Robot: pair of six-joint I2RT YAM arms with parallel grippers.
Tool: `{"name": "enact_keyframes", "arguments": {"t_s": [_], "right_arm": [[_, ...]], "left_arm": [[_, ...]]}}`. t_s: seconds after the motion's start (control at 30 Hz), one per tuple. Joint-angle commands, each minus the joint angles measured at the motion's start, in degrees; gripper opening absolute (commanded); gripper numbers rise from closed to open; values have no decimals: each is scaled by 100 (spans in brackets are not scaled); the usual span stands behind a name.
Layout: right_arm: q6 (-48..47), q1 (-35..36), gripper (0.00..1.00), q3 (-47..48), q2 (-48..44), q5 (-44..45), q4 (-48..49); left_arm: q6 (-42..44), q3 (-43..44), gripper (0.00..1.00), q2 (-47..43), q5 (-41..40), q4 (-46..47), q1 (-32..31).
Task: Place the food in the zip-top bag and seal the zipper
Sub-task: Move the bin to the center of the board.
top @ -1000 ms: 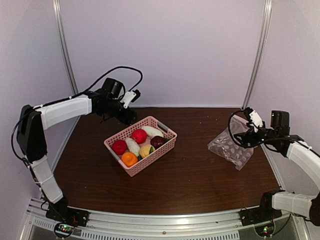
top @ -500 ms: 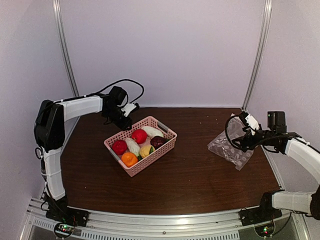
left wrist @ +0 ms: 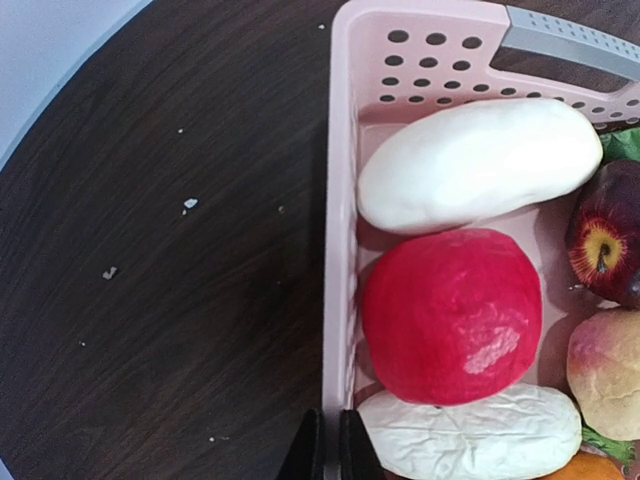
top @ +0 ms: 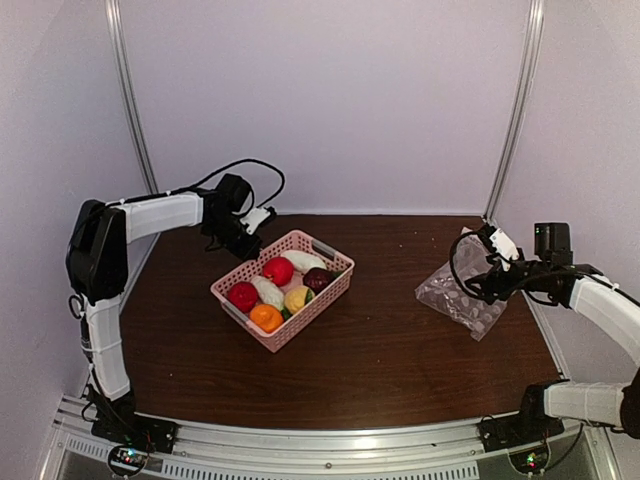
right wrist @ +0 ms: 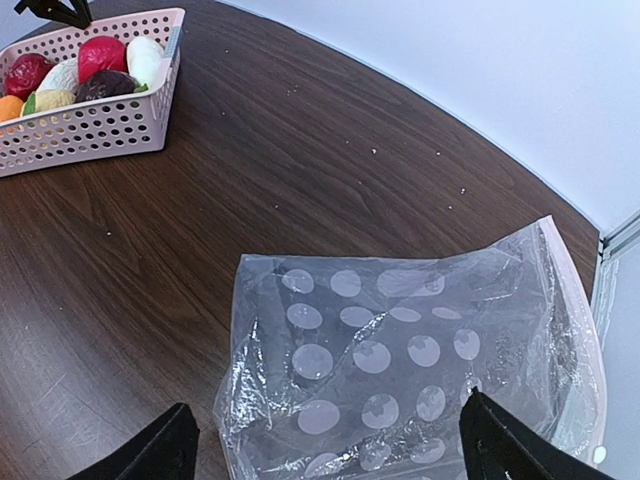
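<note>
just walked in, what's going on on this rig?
The left arm's fingers are pinched shut on the side wall of the pink basket, which holds all the toy food. The right arm's fingers stand open over the clear zip-top bag, without gripping it. Nothing is bagged yet.

Left gripper [left wrist: 328,448]: dropped to basket [left wrist: 336,150]; jaws now pinched on the rim between them; basket nudged slightly.

top: overhead, far | left wrist: close, straight-down | right wrist: oblique | shared: basket [right wrist: 90,130]
</note>
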Motion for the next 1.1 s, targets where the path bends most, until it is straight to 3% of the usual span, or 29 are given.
{"name": "enact_keyframes", "arguments": {"t_s": [0.0,0.13,0.27,0.4,0.53,0.67,0.73,0.93,1.0,1.07], "right_arm": [[-5,36,91,154,47,259,-71],[312,36,91,159,119,553,172],[877,36,94,438,390,1880,435],[780,36,95,1103,1006,2983,254],[737,-328,96,2065,1972,2916,-189],[690,-601,98,3179,3144,2993,-734],[667,-667,99,3719,3735,3081,-916],[467,-928,98,5382,5442,2788,-1685],[214,-1030,93,5624,5738,2372,-1865],[119,-1060,92,5612,5880,2507,-1796]], "left_arm": [[-588,-402,0,-398,-352,-26,189],[-1224,-842,0,-833,-573,78,443],[-1726,-1255,0,-1244,-583,322,733],[-1863,-1442,0,-1306,-459,577,783],[-1998,-1341,2,-1143,-201,549,798],[-1884,-1363,43,-1519,-301,604,796],[-1764,-1713,56,-2079,-233,1046,765],[-1326,-2798,66,-3661,-70,2384,141],[-1278,-3063,67,-3934,136,2723,-138],[-1240,-3262,67,-4047,493,2977,-371]]}}
